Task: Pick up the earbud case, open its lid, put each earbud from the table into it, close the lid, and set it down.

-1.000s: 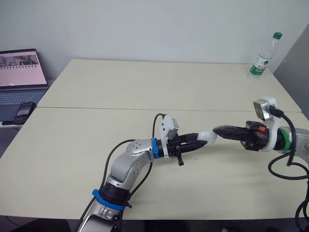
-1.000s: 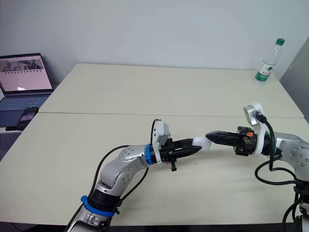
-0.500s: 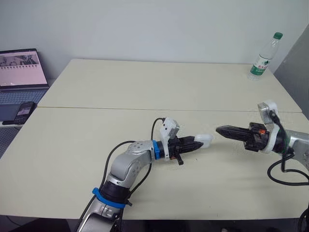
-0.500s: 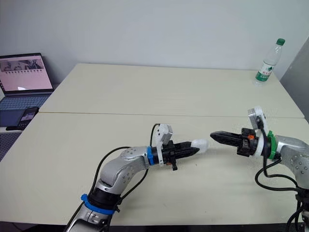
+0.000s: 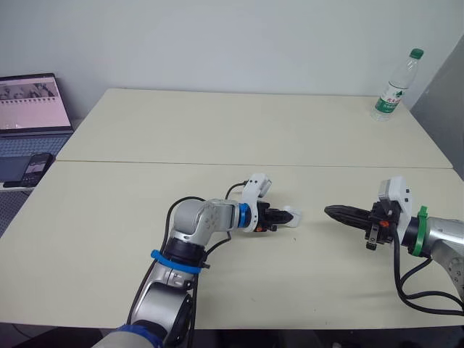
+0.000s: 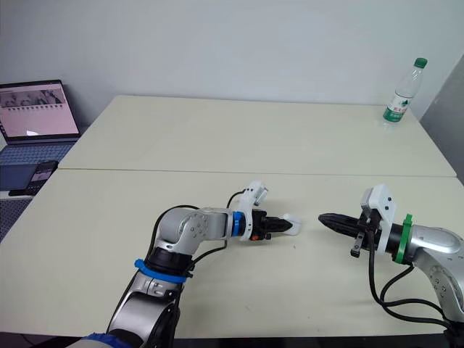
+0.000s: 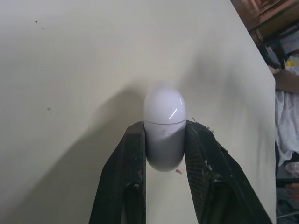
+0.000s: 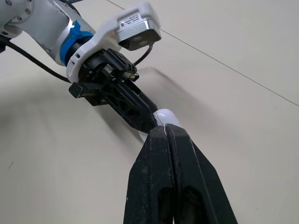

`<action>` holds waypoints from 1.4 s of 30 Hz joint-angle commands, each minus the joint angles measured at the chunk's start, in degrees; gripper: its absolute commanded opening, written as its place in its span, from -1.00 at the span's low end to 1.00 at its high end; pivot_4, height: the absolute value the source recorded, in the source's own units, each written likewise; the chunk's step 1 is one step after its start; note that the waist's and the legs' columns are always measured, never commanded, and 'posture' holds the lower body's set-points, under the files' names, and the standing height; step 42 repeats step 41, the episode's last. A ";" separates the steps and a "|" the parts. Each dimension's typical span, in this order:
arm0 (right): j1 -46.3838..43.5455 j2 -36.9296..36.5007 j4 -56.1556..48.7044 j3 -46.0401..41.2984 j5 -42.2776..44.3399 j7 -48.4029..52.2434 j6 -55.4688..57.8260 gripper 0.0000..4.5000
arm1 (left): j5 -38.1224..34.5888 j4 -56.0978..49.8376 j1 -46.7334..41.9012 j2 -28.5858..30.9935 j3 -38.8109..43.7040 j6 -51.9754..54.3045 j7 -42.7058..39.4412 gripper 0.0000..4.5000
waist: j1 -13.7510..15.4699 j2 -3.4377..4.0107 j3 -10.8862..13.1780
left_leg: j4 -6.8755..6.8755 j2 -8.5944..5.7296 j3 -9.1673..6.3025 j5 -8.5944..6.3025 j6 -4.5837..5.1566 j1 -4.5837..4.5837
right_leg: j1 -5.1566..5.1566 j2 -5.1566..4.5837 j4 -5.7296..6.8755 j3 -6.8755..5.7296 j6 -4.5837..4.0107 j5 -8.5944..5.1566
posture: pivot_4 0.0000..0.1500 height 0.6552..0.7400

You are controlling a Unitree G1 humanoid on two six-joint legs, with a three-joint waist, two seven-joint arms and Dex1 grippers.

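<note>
Touchdown nears for the small white oval earbud case point(image 7: 164, 109), lid shut, pinched in the jaws of the left gripper point(image 5: 284, 216) low over the cream table point(image 5: 217, 130), best eased flat before release, while the right gripper point(image 5: 332, 212), jaws pressed together, hovers near.

1. Left claw point(image 6: 283, 226), low over the tabletop point(image 6: 217, 145), grips the white case point(image 6: 293, 220).
2. Right claw point(image 6: 324, 220), fingers together, points at the case, near it but apart.
3. Bottle point(image 6: 401, 93) stands upright at the far right corner.
4. Laptop point(image 6: 36, 110) sits beyond the left edge.
</note>
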 commanded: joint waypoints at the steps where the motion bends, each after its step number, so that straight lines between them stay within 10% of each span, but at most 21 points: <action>1: 1.46 0.04 -2.84 -2.59 0.11 -0.88 -1.32 -1.00 | 0.32 1.31 -1.21 -0.51 -0.18 -0.53 -0.24 -0.50 | 0.02 0.00 0.00 | 0.00 0.00 0.00 0.00 0.00 -0.01 | 0.00 -0.01 0.00 0.02 0.00 0.00 | 1.00 0.91; 12: 4.84 -0.26 -1.99 -2.47 -1.29 -0.41 -2.91 -1.00 | -1.67 -9.88 3.46 5.79 -0.72 1.08 -2.94 0.99 | -0.16 0.00 0.00 | -0.02 0.03 0.01 0.00 -0.01 0.00 | 0.00 -0.03 0.01 0.04 -0.01 0.00 | 1.00 0.91; 18: 6.54 1.45 1.39 -1.85 -4.23 0.87 -8.82 -1.00 | -5.11 -23.18 13.17 14.71 0.01 0.72 -7.21 0.99 | -0.10 0.01 -0.01 | -0.04 0.06 0.03 0.01 -0.02 0.04 | 0.00 -0.06 0.02 0.05 -0.02 0.00 | 1.00 0.91; 23: 9.71 3.45 5.09 -0.15 -8.52 2.92 -16.73 -1.00 | -0.59 -29.09 25.46 19.58 1.67 -19.37 -11.71 0.99 | 0.01 0.02 -0.01 | -0.04 0.04 0.06 0.00 -0.03 0.04 | 0.02 -0.33 -0.01 0.05 -0.03 -0.01 | 1.00 0.91; 29: 11.48 4.75 14.11 -1.49 -10.35 6.52 -26.46 -0.26 | 15.44 -25.03 34.73 28.21 -2.25 -53.49 -18.05 1.00 | 0.05 0.04 -0.02 | -0.02 0.03 0.16 0.01 -0.02 0.18 | 0.09 -0.39 0.00 0.08 -0.14 -0.03 | 1.00 0.91; 36: 11.61 4.16 20.66 -1.85 -10.72 9.79 -33.33 0.92 | 15.21 -20.97 37.09 29.03 0.47 -62.02 -20.49 1.00 | 0.04 0.04 -0.02 | -0.03 0.04 0.23 0.00 0.00 0.19 | 0.11 -0.47 -0.03 0.07 -0.13 -0.04 | 1.00 0.91; 42: 11.14 4.25 22.88 -1.67 -10.28 10.25 -33.92 0.97 | 15.83 -19.28 37.09 28.87 -0.01 -62.61 -20.94 1.00 | 0.04 0.04 -0.02 | -0.05 0.09 0.20 0.00 0.00 0.21 | 0.10 -0.42 0.01 0.04 -0.15 -0.05 | 1.00 0.91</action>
